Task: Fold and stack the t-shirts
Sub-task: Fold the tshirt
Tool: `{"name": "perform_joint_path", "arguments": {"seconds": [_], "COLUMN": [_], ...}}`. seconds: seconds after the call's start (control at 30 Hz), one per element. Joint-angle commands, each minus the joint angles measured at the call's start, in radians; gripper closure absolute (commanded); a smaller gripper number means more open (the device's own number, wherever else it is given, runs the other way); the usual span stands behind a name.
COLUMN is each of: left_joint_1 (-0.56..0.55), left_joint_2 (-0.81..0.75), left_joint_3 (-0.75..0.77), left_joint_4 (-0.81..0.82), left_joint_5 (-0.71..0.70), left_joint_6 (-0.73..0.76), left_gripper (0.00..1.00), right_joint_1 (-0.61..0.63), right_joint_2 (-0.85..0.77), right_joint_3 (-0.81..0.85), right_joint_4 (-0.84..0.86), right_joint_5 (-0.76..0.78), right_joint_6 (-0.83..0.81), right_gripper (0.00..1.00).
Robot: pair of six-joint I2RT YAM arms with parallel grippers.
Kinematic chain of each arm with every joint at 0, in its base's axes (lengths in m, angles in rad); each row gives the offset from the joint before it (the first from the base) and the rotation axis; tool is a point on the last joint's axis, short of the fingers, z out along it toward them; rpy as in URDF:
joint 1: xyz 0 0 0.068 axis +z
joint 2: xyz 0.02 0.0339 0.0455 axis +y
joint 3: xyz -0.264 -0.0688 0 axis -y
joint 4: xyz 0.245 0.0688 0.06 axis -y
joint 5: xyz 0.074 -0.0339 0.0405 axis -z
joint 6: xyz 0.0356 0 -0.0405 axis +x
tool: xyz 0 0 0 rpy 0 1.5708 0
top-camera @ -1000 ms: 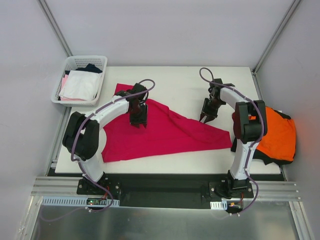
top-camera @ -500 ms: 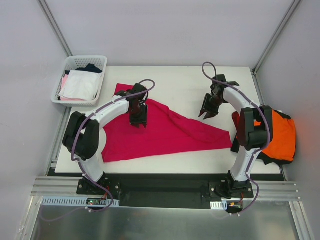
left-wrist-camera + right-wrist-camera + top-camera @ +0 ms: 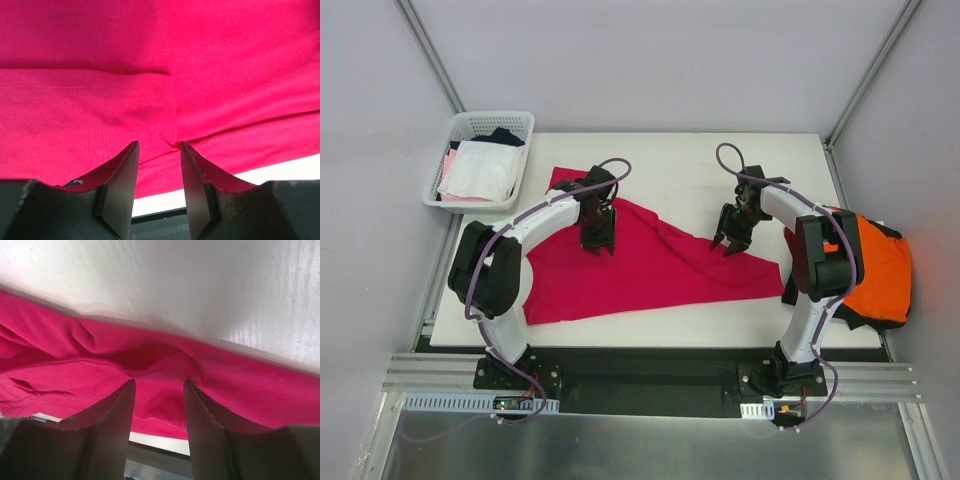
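A crimson t-shirt (image 3: 640, 270) lies spread and creased across the table's middle. My left gripper (image 3: 597, 243) stands open over its upper left part. In the left wrist view the left gripper (image 3: 157, 144) has its tips just above the crimson cloth (image 3: 150, 60), with a small pucker between them. My right gripper (image 3: 730, 245) is open at the shirt's far edge. In the right wrist view the right gripper (image 3: 159, 382) straddles a raised ridge of the cloth (image 3: 75, 370). An orange t-shirt (image 3: 875, 265) lies at the right edge over a black t-shirt (image 3: 868, 320).
A white mesh basket (image 3: 480, 125) with white and pink garments (image 3: 480, 170) sits off the table's far left corner. The white table (image 3: 670, 160) shows bare behind the crimson shirt. The orange shirt overhangs the table's right side next to the right arm.
My right gripper has come nearer and to the left, from bare table onto the crimson shirt's far edge, and its jaws have widened. The left gripper has not moved.
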Motion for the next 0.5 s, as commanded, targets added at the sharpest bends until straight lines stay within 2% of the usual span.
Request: {"name": "perform_joint_path", "arguments": {"seconds": [0.0,0.47], "left_joint_1": [0.008,0.008], "left_joint_2": [0.000,0.009], "left_joint_3": [0.027,0.037], "left_joint_4": [-0.018,-0.016], "left_joint_5": [0.010,0.018], "left_joint_6": [0.019,0.004], "left_gripper": [0.61,0.61], "right_joint_1": [0.008,-0.020], "right_joint_2": [-0.021,-0.004], "right_joint_3": [-0.003,0.006], "right_joint_4": [0.034,0.019], "right_joint_5": [-0.020,0.007], "right_joint_6": [0.009,-0.030], "right_gripper": [0.53,0.54]}}
